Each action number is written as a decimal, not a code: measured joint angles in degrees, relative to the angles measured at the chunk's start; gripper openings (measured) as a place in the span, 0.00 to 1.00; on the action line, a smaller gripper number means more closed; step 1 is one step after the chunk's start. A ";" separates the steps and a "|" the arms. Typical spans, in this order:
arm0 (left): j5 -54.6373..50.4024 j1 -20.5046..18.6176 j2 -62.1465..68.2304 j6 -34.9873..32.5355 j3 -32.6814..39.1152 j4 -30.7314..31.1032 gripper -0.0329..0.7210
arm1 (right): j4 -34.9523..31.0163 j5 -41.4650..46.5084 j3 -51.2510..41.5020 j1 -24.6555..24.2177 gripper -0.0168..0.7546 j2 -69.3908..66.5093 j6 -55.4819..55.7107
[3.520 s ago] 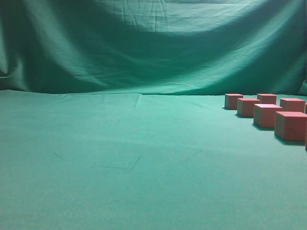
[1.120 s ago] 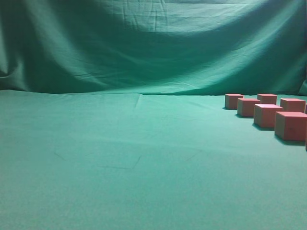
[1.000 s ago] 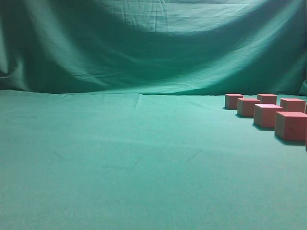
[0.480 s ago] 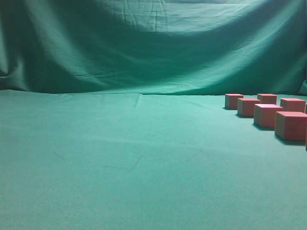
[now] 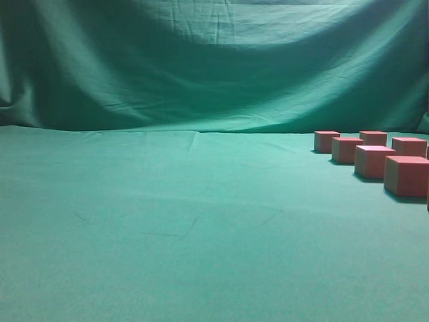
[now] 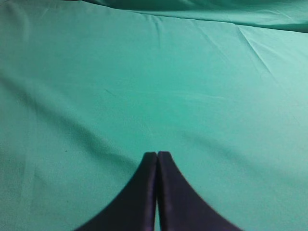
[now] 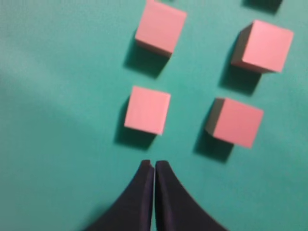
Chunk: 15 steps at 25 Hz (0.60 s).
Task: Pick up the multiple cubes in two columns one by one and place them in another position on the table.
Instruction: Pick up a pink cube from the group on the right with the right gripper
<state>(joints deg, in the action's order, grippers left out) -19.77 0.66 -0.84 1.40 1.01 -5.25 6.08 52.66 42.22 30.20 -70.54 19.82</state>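
Cubes (image 7: 147,109) stand in two columns on the table (image 5: 167,221). Right gripper (image 7: 154,166) hovers just short of the nearest cube, jaws closed, empty. Left gripper (image 6: 157,156) closed, empty, over bare table.

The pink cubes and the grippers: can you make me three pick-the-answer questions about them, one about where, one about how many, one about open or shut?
1. In the exterior view, where do the cubes stand on the table?
A. far right
B. far left
C. middle

2. How many whole cubes show in the right wrist view?
A. one
B. four
C. nine

3. How is the left gripper?
A. open wide
B. holding a cube
C. shut, empty

Answers:
1 A, they cluster at the right edge.
2 B, two rows of two lie ahead of the right gripper.
3 C, its fingertips meet over bare cloth.
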 joint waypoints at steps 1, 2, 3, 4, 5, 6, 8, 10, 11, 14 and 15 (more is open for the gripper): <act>0.00 0.00 0.00 0.00 0.00 0.00 0.04 | 0.45 -1.19 0.00 0.11 0.02 -1.28 0.42; 0.00 0.00 0.00 0.00 0.00 0.00 0.04 | 1.08 -2.61 0.04 0.25 0.02 -2.42 0.51; 0.00 0.00 0.00 0.00 0.00 0.00 0.04 | 1.63 -3.67 0.13 0.31 0.02 -3.46 0.51; 0.00 0.00 0.00 0.00 0.00 0.00 0.04 | 2.07 -4.82 0.17 0.31 0.02 -4.26 0.54; 0.00 0.00 0.00 0.00 0.00 0.00 0.04 | 2.48 -5.93 0.37 0.31 0.02 -5.11 0.65; 0.00 0.00 0.00 0.00 0.00 0.00 0.04 | 2.81 -7.01 0.31 0.38 0.09 -5.84 0.65; 0.00 0.00 0.00 0.00 0.00 0.00 0.04 | 3.00 -8.44 0.40 0.38 0.22 -6.91 0.65; 0.00 0.00 0.00 0.00 0.00 0.00 0.04 | 3.13 -9.23 0.40 0.38 0.36 -7.93 0.92; 0.00 0.00 0.00 0.00 0.00 0.00 0.04 | 3.13 -9.38 0.40 0.38 0.42 -8.39 1.52; 0.00 0.00 0.00 0.00 0.00 0.00 0.04 | 3.37 -9.75 0.40 0.38 0.51 -9.75 3.70; 0.00 0.00 0.00 0.00 0.00 0.00 0.04 | 3.37 -9.78 0.40 0.38 0.51 -10.08 4.10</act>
<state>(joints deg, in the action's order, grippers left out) -19.77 0.66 -0.84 1.40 1.01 -5.25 9.46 42.89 42.62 30.59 -80.62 23.92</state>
